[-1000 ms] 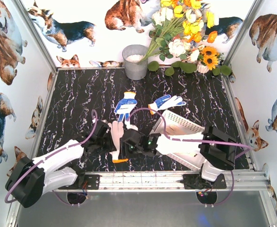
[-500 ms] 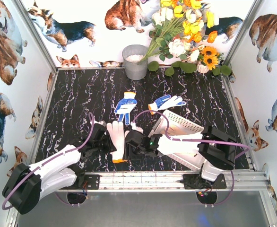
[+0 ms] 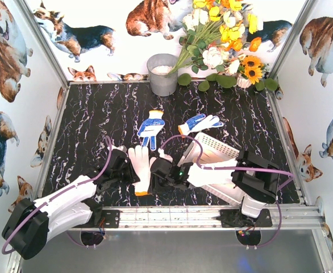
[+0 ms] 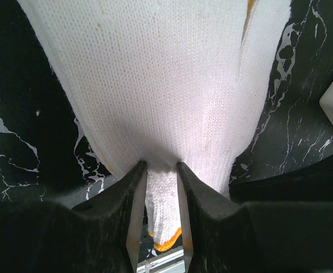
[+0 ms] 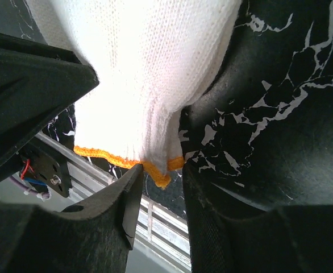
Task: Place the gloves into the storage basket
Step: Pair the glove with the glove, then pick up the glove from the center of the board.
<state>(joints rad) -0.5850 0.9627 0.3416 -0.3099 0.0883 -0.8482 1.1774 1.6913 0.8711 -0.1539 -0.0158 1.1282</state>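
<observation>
A white glove point(image 3: 140, 165) with an orange cuff lies near the front edge, between my two grippers. My left gripper point(image 3: 128, 169) is shut on a fold of it point(image 4: 161, 193), with its fingertips point(image 4: 138, 187) pinching the knit. My right gripper point(image 3: 158, 172) is shut on the orange cuff point(image 5: 155, 168) at the glove's edge. Two blue-dotted gloves point(image 3: 151, 126) point(image 3: 200, 122) lie flat farther back. The white storage basket point(image 3: 217, 149) sits tilted at the right, partly under my right arm.
A grey metal bucket point(image 3: 162, 74) stands at the back centre beside a bouquet of flowers point(image 3: 223, 40). The aluminium front rail point(image 3: 172, 215) runs close below the held glove. Walls close in the left and right sides.
My left arm's elbow has swung down and to the left. Both grippers have stayed at the white glove, which barely shifted.
</observation>
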